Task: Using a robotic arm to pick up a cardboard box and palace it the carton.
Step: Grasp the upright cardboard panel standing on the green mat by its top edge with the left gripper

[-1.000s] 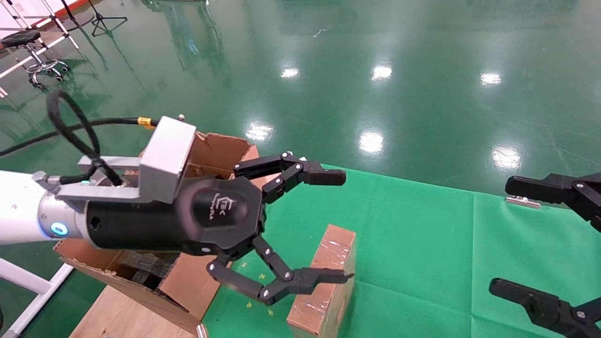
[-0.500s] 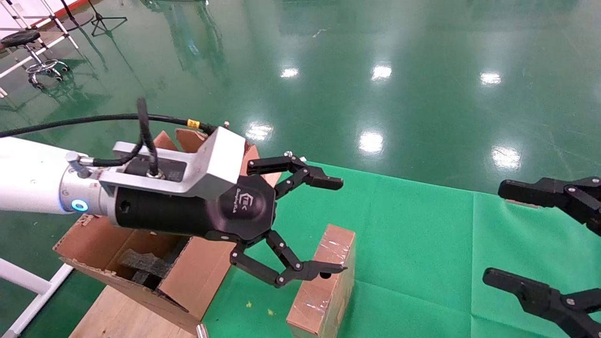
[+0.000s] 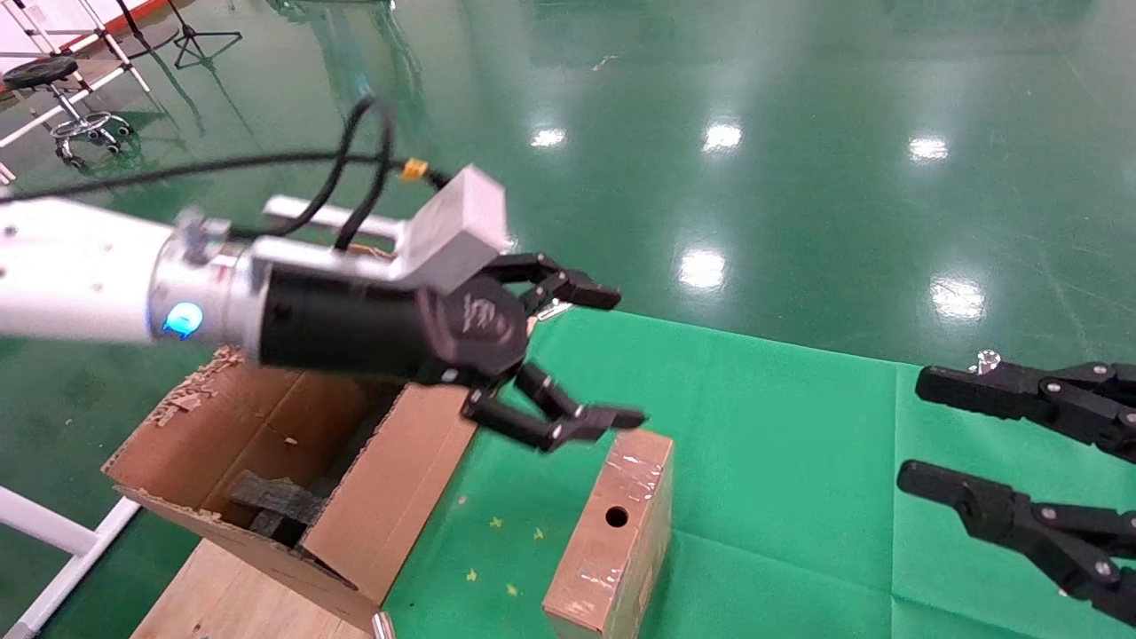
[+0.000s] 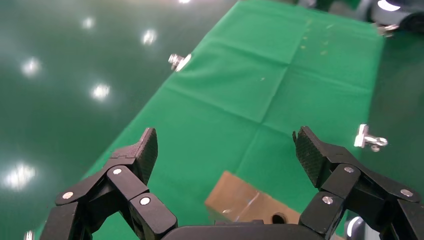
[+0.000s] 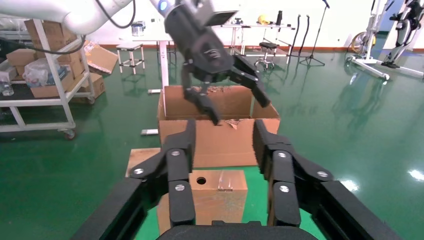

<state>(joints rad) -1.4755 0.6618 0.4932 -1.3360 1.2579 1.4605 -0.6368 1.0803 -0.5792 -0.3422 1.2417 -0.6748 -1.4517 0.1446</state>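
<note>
The small taped cardboard box [image 3: 612, 532] lies on the green cloth, with a round hole in its top. It shows in the left wrist view [image 4: 245, 202] and the right wrist view [image 5: 210, 192]. The white robotic arm's left gripper [image 3: 603, 355] is open and empty, in the air above and just beyond the box's far end. The large torn carton [image 3: 266, 461] with black foam [image 3: 271, 501] inside stands to the left of the box. My right gripper [image 3: 923, 430] is partly closed and empty at the right, well apart from the box.
The green cloth [image 3: 781, 461] covers the table. Metal clips [image 4: 369, 138] hold its edges. A wooden board [image 3: 213, 595] lies under the carton. Shiny green floor lies beyond, with a stool [image 3: 62, 98] and stands at the far left.
My left gripper has lowered and moved away from the small box, its fingers staying open. The box has not moved; its round hole now shows. The right gripper shifted slightly left.
</note>
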